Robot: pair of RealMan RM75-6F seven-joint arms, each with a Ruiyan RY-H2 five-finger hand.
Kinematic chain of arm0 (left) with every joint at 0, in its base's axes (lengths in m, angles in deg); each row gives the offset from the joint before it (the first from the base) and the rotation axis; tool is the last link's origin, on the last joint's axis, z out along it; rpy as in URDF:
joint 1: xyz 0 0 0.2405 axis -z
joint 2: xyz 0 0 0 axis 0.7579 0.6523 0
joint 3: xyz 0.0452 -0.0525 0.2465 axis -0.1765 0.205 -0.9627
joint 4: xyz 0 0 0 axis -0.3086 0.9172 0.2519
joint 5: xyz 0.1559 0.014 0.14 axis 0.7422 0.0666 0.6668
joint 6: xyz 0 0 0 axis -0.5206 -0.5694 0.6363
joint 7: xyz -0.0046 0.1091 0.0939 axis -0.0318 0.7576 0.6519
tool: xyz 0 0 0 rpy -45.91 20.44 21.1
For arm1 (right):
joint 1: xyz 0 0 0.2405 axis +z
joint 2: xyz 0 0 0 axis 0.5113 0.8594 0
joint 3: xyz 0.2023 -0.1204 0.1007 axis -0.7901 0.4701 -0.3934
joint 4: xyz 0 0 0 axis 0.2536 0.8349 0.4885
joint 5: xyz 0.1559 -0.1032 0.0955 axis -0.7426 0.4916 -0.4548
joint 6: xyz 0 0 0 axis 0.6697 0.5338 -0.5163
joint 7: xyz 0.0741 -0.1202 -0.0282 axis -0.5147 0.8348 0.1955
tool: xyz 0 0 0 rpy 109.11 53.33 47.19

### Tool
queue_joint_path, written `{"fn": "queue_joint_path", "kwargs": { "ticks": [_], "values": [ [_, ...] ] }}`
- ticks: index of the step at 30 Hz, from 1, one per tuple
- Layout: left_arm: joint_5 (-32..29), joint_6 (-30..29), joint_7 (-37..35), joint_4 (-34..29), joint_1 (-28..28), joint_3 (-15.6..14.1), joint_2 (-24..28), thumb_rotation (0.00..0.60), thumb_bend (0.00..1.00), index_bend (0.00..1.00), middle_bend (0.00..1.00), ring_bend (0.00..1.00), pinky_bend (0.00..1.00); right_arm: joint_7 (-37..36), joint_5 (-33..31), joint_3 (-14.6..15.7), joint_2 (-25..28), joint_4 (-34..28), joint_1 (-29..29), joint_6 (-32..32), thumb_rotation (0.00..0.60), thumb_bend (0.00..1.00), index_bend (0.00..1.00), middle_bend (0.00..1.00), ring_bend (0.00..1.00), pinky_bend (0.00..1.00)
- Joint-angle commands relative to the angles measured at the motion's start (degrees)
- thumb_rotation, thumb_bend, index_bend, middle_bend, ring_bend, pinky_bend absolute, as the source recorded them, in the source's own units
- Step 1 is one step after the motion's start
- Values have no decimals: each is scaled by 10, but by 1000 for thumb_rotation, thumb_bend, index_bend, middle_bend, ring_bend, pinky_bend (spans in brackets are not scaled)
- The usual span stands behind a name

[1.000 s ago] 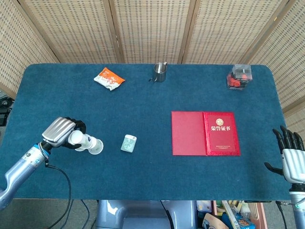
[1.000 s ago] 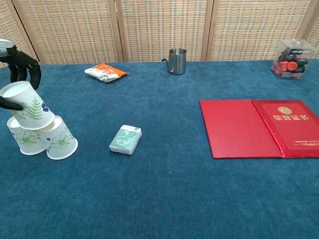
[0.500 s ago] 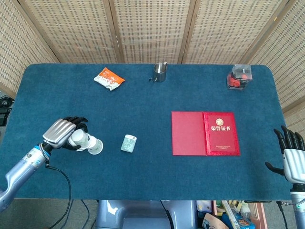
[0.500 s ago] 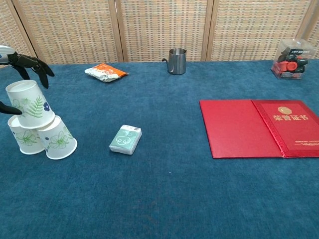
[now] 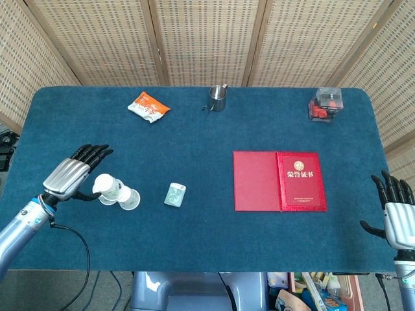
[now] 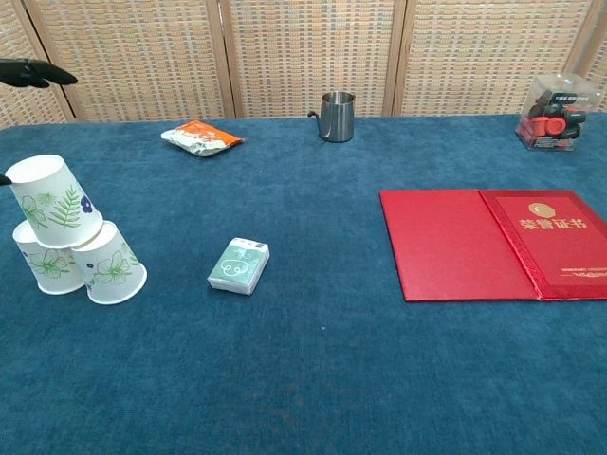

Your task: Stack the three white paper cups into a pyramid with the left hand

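Three white paper cups with green leaf prints stand upside down as a small pyramid at the table's left. The top cup point(image 6: 56, 201) point(image 5: 106, 186) rests, slightly tilted, on the left base cup point(image 6: 47, 263) and the right base cup point(image 6: 114, 269) point(image 5: 128, 198). My left hand point(image 5: 70, 175) hovers just left of the stack with fingers spread and holds nothing; only its fingertips point(image 6: 38, 72) show in the chest view. My right hand point(image 5: 394, 210) stays open off the table's right front corner.
A small green-white packet point(image 6: 239, 264) lies right of the cups. A red certificate folder point(image 6: 488, 243) lies open at the right. At the back are an orange snack bag point(image 6: 201, 137), a steel mug point(image 6: 337, 116) and a clear box with red contents point(image 6: 553, 115).
My left hand let go of the top cup and drew back up and to the left. The cup stays on the two base cups. The right hand has not moved.
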Motion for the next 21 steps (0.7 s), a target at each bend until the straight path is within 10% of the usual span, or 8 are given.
{"fn": "queue_joint_path", "kwargs": {
  "ticks": [1,21],
  "values": [
    [6,-33,-22,-2,-22,1,22,600,232,0,0,0,0,0,1,1,0,-1,0,1,600,0,101,0,0,0],
    [-132,-245,46,-7,-225,-5,-40,600,136,0,0,0,0,-8,20,5,6,-12,-5,15,600,0,101,0,0,0]
  ]
}}
